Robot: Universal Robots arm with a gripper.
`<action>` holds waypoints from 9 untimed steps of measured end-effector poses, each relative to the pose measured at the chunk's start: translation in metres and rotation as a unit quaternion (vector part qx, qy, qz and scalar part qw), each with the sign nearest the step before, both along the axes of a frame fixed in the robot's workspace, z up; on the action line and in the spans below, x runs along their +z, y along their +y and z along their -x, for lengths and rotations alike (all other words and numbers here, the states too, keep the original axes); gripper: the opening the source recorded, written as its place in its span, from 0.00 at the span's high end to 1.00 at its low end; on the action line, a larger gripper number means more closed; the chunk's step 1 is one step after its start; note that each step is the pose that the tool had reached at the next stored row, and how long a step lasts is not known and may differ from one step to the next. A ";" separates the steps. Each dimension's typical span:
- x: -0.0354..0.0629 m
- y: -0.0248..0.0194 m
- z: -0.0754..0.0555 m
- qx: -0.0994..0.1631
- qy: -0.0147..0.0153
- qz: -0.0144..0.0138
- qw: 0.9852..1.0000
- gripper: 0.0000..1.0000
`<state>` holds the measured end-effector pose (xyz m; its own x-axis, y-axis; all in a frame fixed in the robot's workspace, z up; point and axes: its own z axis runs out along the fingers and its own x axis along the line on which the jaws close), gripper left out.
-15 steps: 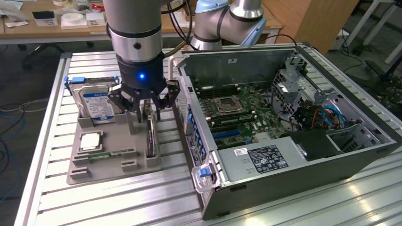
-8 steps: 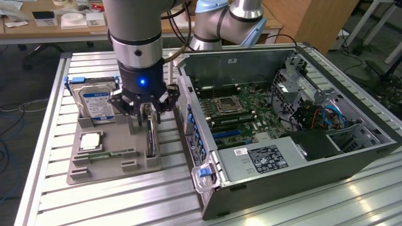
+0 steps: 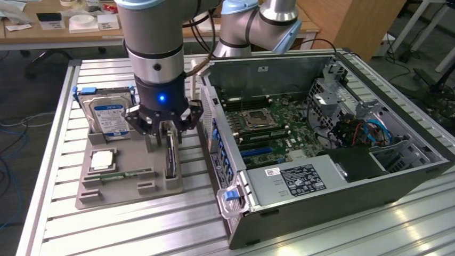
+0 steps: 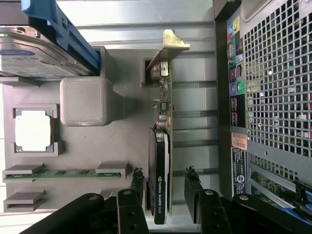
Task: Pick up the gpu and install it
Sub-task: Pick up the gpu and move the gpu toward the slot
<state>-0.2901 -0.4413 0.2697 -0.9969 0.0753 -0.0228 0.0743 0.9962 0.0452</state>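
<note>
Claw (image 3: 169,140) fingers stand parted on either side of the gpu (image 3: 170,160), gripping nothing. In the wrist view the claw (image 4: 165,171) straddles the black cooler block of the gpu (image 4: 160,165); one finger (image 4: 138,183) sits close against the cooler and the other stands off with a clear gap. Whether the near finger actually touches the card is hard to tell.

The gpu stands on its long edge in a slot of the grey holder tray (image 3: 92,200), left of centre in the exterior view; its green board runs away from the claw to the silver end bracket (image 4: 171,44).

On the same tray (image 4: 129,146), a processor chip (image 3: 104,159) (image 4: 33,132) lies flat in a square pocket toward the exterior view's left. A narrow memory stick (image 3: 128,174) (image 4: 63,173) lies in its groove just below the chip in the exterior frame. A hard drive (image 3: 108,114) (image 4: 34,53) with a blue-white label stands upright in a blue carrier at the tray's upper end, in the upper left of that frame.

Just beside the tray, on the exterior view's right, sits the open computer case (image 3: 398,176) (image 4: 273,97); its motherboard (image 3: 270,128) is exposed and a grey power supply (image 3: 299,178) lies at the lower edge. Tray and case both rest on a ribbed aluminium table (image 3: 106,234).
</note>
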 end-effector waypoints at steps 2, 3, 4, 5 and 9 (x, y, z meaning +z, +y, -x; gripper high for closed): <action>-0.0026 0.0000 0.000 0.000 0.000 0.000 1.000 0.53; -0.0039 0.0000 0.000 0.000 0.000 0.000 1.000 0.53; -0.0065 0.0000 0.000 0.000 0.000 0.000 1.000 0.53; -0.0125 0.0000 0.000 0.000 0.000 0.000 1.000 0.53; -0.0228 0.0000 0.000 0.000 0.000 0.000 1.000 0.53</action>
<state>-0.2901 -0.4413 0.2469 -0.9969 0.0753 -0.0226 0.0742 0.9962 0.0450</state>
